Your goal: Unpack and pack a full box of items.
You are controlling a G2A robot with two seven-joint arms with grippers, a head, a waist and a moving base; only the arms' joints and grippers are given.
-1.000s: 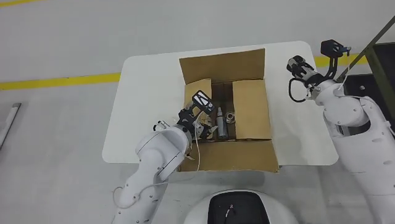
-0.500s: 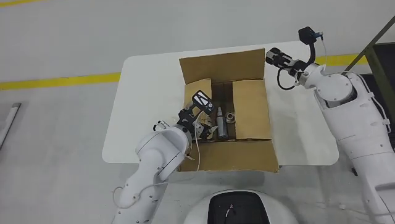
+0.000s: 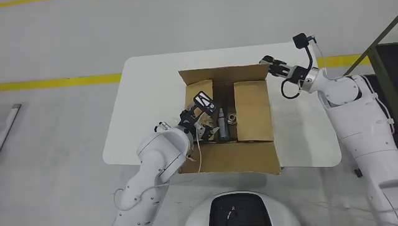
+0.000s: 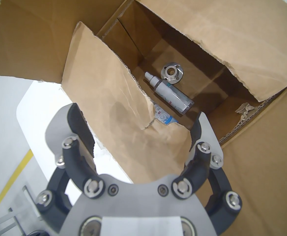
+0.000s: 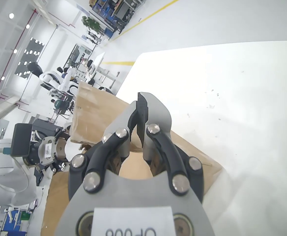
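A cardboard box (image 3: 239, 156) stands open on the white table (image 3: 146, 101). At its bottom lie a white spray bottle (image 4: 169, 93), a round metal flange (image 4: 172, 71) and a printed packet (image 4: 163, 117) half hidden by the left inner flap (image 4: 104, 94). My left gripper (image 4: 137, 116) is open, its fingers on either side of that flap's edge; from above it sits at the box's left side (image 3: 202, 119). My right gripper (image 5: 140, 99) is shut and sits against the right corner of the far flap (image 3: 224, 75), which is tilted up.
The right inner flap (image 3: 252, 109) lies folded over the box's right half. Bare table shows left of the box and to its right (image 3: 305, 132). A dark frame (image 3: 373, 51) stands past the table's right edge.
My right arm has swung left from beyond the table's far right corner to the far flap's corner. That flap has tilted further up. The left arm has kept still.
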